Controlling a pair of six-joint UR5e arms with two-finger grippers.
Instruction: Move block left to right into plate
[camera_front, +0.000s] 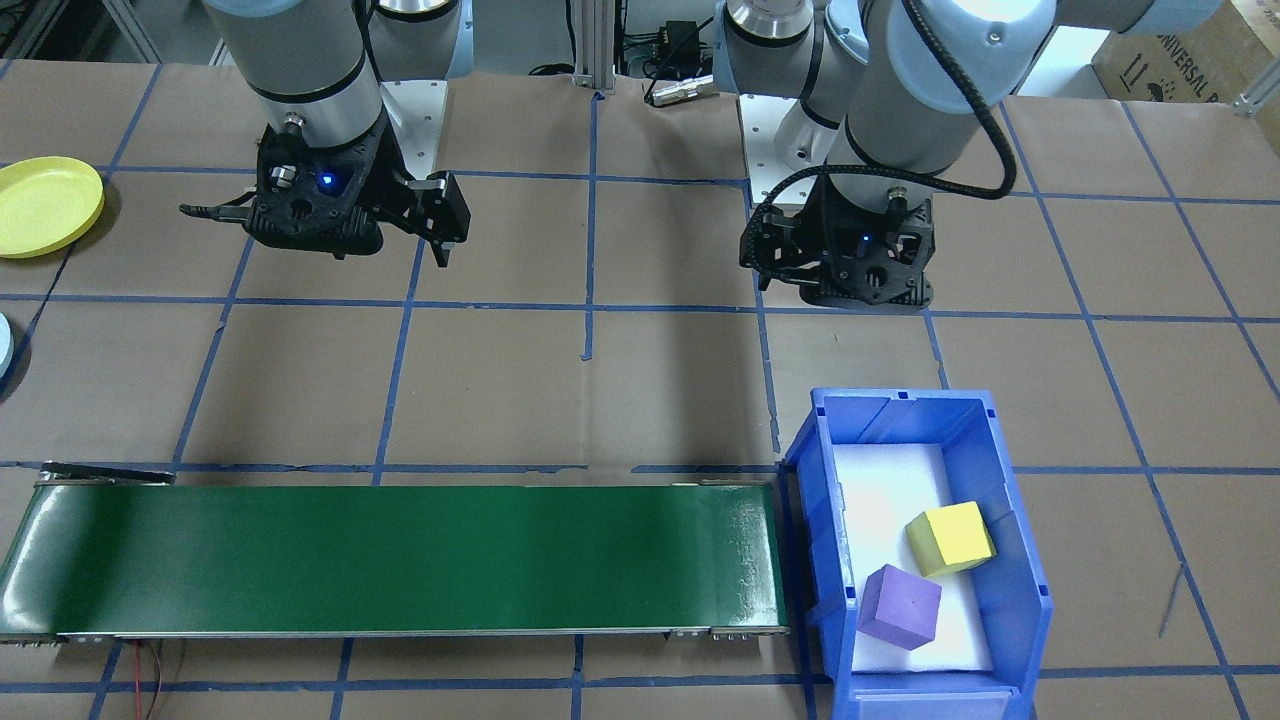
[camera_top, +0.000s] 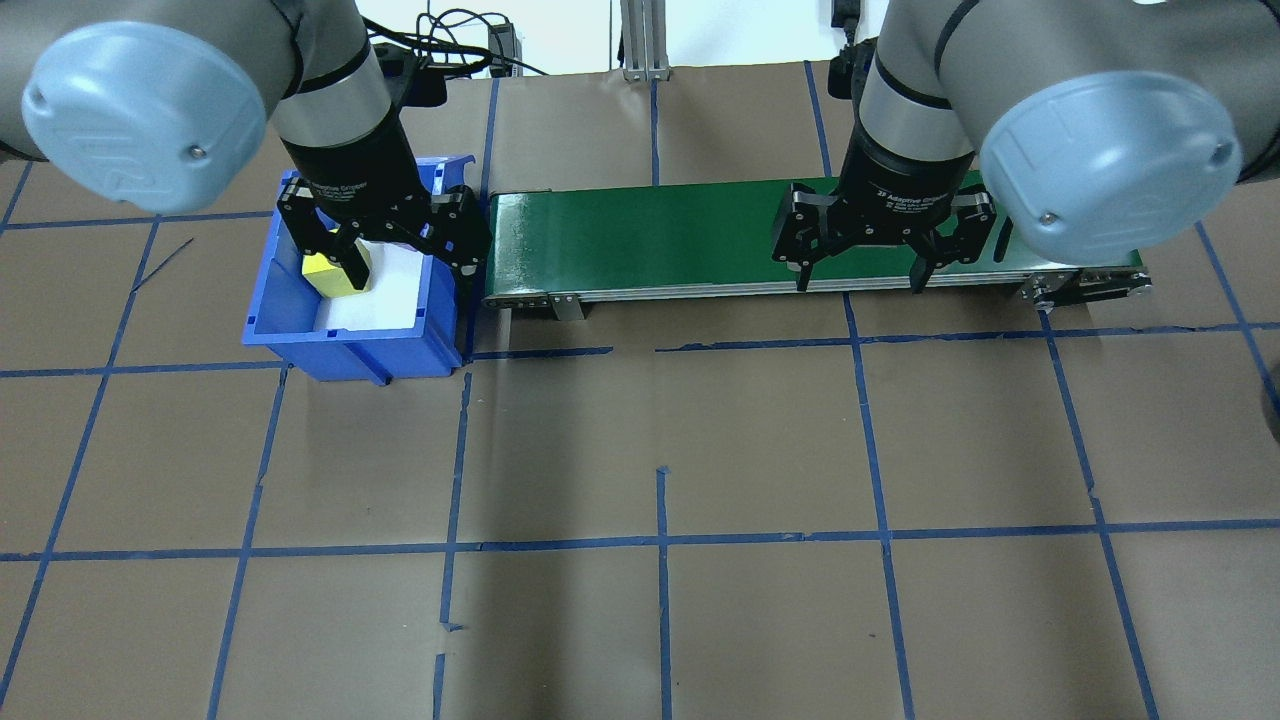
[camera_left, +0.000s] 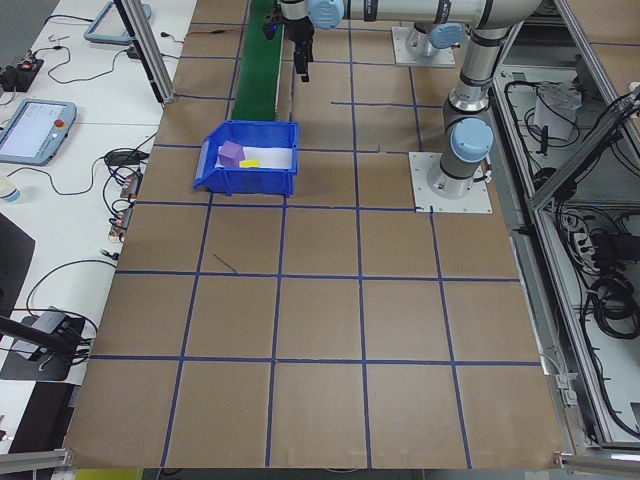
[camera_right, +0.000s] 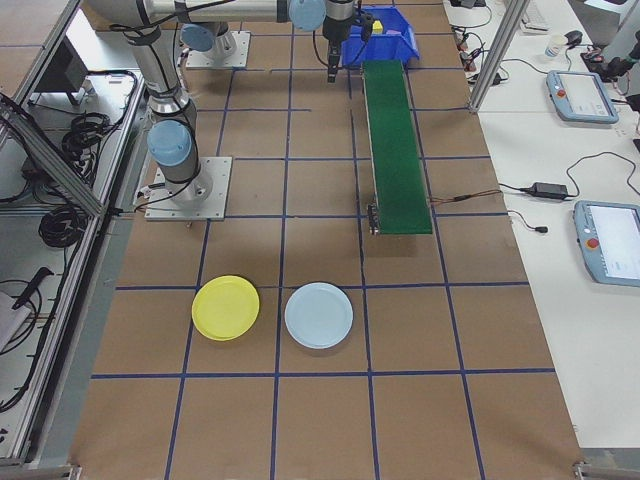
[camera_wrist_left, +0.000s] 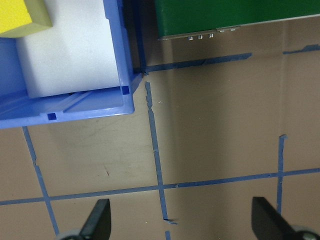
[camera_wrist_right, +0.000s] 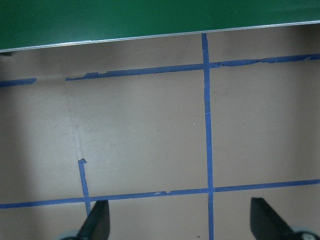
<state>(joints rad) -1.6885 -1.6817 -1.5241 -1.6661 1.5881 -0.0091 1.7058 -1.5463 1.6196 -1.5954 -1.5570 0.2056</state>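
Off-table carton (camera_front: 1195, 55): "UNIVERSAL" print

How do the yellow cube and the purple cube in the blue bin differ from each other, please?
Colour: the yellow cube is bright yellow, the purple cube violet. Position: in the front-facing view the yellow cube lies near the middle of the blue bin by one side wall, while the purple cube lies nearer the bin's end away from the robot. They share a similar size, both rest on the bin's white liner, and neither is gripped.
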